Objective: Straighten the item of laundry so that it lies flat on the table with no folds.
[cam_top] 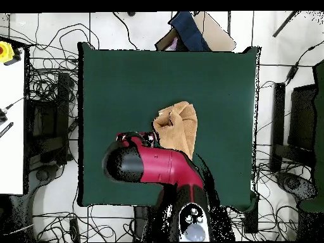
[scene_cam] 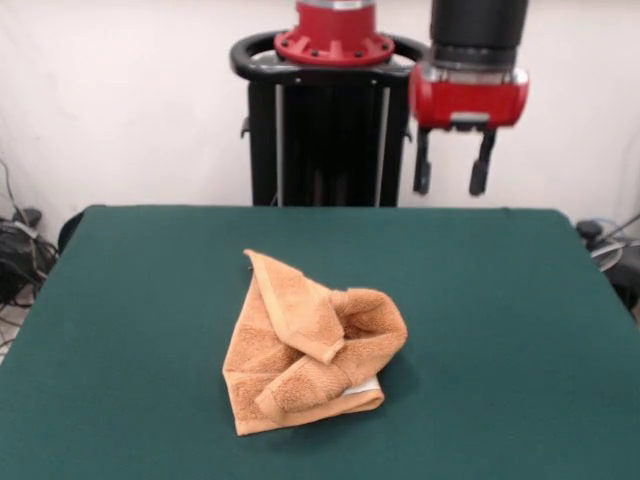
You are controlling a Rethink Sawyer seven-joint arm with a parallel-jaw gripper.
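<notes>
While the towel [scene_cam: 312, 345] sits crumpled near the middle of the table [scene_cam: 120, 300], folded over itself, we hold our gripper [scene_cam: 452, 185] high over the table beside the towel, fingers apart and empty. From the front, the heap lies below and to the picture's left; its long axis runs far-to-near.
</notes>
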